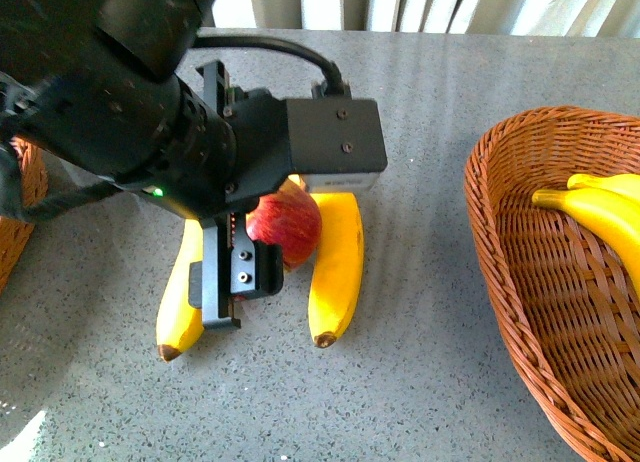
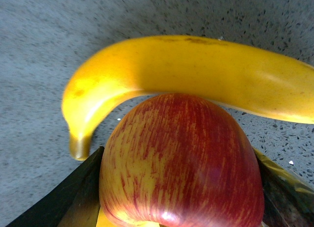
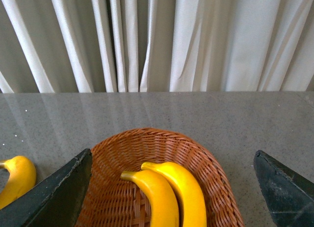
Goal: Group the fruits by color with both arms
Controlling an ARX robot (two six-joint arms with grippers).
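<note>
left gripper [image 2: 179, 156]: clamped on the apple as far as I can see. The black tips sit tight against both its sides with no gap showing.
apple [image 1: 290, 227]: right between the left fingers. The arm covers its top in the front view, and I can't tell whether it's on the table or just off it.
banana 1 [image 1: 180, 302]: just outside the one finger you can see from the front. Its upper half is lost behind the arm and its brown tip pokes out below the gripper.
banana 2 [image 1: 340, 267]: just on the other side of the apple from that finger, with its top end tucked under the wrist camera box.
left wrist view: a banana curves round the far side of the apple, just past the fingertips. I can't say for sure which of the two it is. A bit of yellow also peeks out under the apple.
right gripper [image 3: 171, 153]: spread wide with nothing between the tips. It's not visible from the front.
basket [image 1: 500, 232]: below and ahead of the right gripper, cut off at the frame edge.
basket bananas [image 3: 167, 197]: two side by side inside the basket, under the gap between the right fingers. Their lower ends are cropped.
second basket [image 1: 25, 202]: only a sliver behind the left arm, contents hidden.
table [image 1: 450, 112]: grey speckled.
curtain [image 3: 196, 40]: pale folds past the table's far edge.
</note>
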